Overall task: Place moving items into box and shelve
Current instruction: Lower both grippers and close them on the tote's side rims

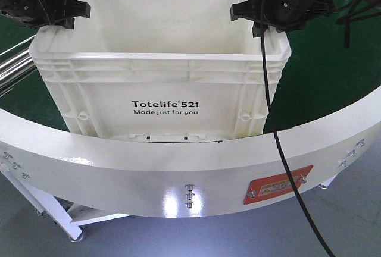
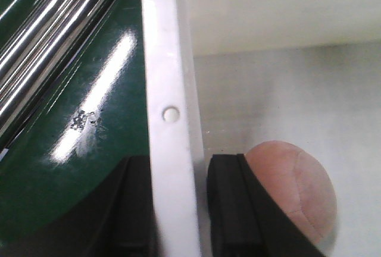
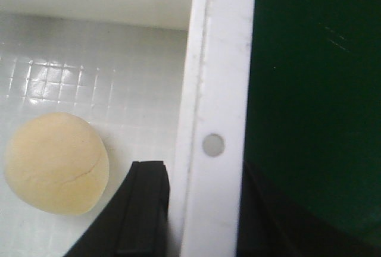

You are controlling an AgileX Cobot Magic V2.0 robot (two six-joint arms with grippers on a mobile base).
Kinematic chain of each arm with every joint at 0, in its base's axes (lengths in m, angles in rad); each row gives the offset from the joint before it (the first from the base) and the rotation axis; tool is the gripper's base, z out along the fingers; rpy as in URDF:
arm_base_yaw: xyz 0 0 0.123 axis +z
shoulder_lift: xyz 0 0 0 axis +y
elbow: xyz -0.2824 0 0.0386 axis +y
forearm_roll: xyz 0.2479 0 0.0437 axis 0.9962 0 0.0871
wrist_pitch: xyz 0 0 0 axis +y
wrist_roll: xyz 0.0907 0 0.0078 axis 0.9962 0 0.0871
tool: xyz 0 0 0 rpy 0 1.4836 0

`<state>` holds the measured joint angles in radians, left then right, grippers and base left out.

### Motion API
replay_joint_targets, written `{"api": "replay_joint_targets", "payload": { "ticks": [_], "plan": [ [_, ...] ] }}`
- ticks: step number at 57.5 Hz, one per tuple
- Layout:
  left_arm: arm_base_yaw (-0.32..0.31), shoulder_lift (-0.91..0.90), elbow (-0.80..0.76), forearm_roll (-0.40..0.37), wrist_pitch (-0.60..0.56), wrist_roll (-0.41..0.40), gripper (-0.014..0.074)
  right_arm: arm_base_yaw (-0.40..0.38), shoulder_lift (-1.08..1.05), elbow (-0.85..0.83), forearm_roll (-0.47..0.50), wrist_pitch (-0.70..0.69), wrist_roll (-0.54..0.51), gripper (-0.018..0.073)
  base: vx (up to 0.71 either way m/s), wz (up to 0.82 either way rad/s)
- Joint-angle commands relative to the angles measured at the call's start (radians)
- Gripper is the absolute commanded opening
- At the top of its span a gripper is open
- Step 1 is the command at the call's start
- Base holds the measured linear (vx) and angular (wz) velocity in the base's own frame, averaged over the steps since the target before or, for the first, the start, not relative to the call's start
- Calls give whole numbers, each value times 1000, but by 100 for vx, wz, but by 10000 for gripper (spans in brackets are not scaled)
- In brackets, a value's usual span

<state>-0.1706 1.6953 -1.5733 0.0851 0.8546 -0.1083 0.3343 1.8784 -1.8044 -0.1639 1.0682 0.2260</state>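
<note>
Loading apparently complete: left gripper (image 2: 178,165) and right gripper (image 3: 199,168) clamped the large white ribbed plastic crate's (image 1: 161,90) side rims; next, a level, synchronised lift.

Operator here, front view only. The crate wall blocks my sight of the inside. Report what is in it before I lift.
Observer: In the left wrist view, the pinkish bun lies on the floor of the crate, partly hidden behind the inner finger of the left gripper.
Operator: Now the other item.
Observer: In the right wrist view, the yellow bun also lies on the crate floor.
Operator: Confirm both grips.
Observer: The left gripper and the right gripper each straddle the rim, with one finger inside the wall and one outside.
</note>
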Motion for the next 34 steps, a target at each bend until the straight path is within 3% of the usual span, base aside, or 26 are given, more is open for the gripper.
{"api": "replay_joint_targets", "payload": {
  "ticks": [1, 34],
  "plan": [
    [-4, -45, -33, -10, -36, -2, 118, -5, -50, -33, -13, -34, -5, 98, 0, 0],
    [-5, -214, -34, -11, -88, -2, 119, -2, -228, -33, -16, -85, -12, 72, 0, 0]
  ]
}}
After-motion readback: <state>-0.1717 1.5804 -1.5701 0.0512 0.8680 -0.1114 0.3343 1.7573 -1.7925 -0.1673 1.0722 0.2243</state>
